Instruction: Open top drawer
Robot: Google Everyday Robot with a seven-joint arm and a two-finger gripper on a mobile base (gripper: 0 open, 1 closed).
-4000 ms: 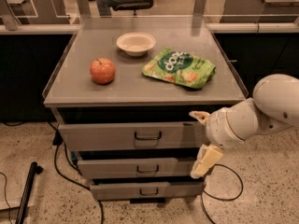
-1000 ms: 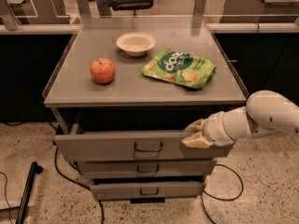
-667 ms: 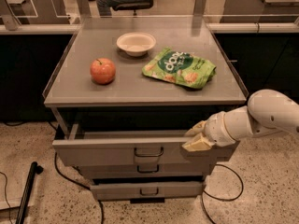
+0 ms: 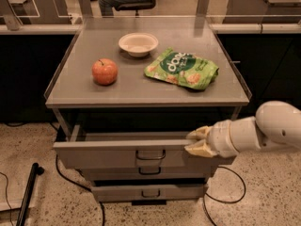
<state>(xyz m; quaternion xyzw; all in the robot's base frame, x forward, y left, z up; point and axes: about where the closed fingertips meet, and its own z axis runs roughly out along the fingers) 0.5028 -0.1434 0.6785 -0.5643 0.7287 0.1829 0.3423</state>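
The top drawer (image 4: 103, 155) is the widest of three grey drawers in the cabinet. It stands pulled out a short way, and a strip of its grey inside (image 4: 127, 136) shows behind the front. Its dark wire handle (image 4: 150, 155) is at the centre of the front. My gripper (image 4: 190, 142) is at the right part of the drawer front's top edge. Its cream fingers (image 4: 199, 148) are closed over that edge, one above and one in front. My white arm (image 4: 263, 131) reaches in from the right.
On the cabinet top (image 4: 141, 92) are a red apple (image 4: 104, 71), a white bowl (image 4: 138, 44) and a green snack bag (image 4: 182, 68). The two narrower drawers (image 4: 149, 192) below are closed. A black pole (image 4: 28, 192) and cables lie on the floor at the left.
Four seconds ago the top drawer was closed and my gripper was beside its right end. Since then the drawer has slid out towards me, a little further over the last second.
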